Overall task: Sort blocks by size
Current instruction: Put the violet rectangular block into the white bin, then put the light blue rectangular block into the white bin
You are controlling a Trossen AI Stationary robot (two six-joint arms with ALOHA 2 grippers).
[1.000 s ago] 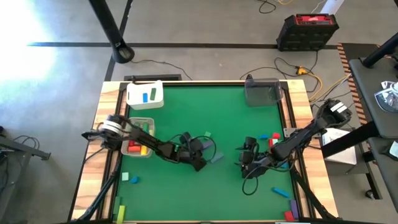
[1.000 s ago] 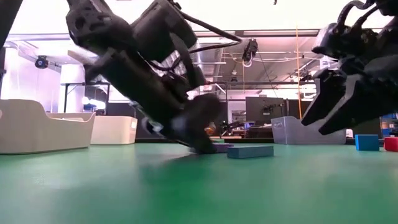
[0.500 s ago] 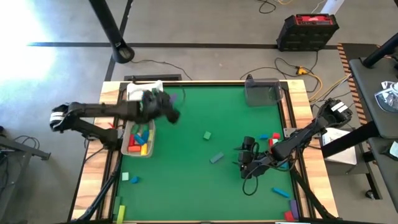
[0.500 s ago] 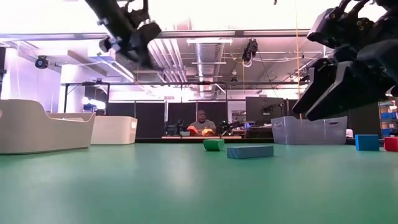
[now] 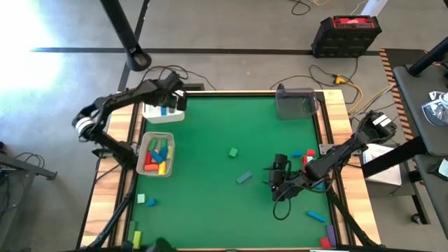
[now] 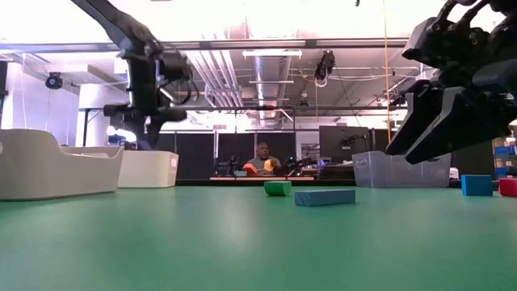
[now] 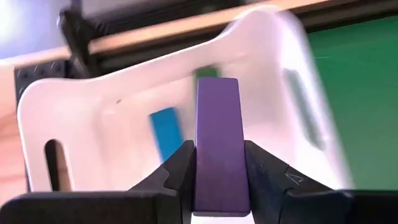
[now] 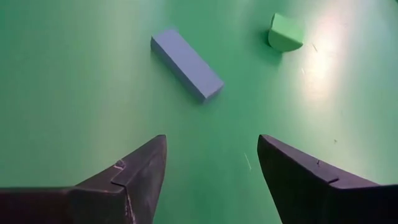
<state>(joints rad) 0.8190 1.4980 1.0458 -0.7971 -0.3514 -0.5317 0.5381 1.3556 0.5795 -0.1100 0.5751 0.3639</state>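
Left gripper (image 7: pixel 217 186) clamped on purple bar (image 7: pixel 217 143), over the white tray (image 5: pixel 155 110) holding blue and green bars. Right gripper (image 8: pixel 211 162) wide open, empty, above the mat near blue-grey bar (image 8: pixel 186 64).

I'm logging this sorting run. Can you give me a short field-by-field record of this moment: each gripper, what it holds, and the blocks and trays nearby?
left gripper: shut on purple bar, above the white tray
white tray contents: blue block, green block
right gripper: open, low over the mat, empty
ahead of right gripper: grey-blue bar, small green block
grey tray: red, yellow, green and blue blocks
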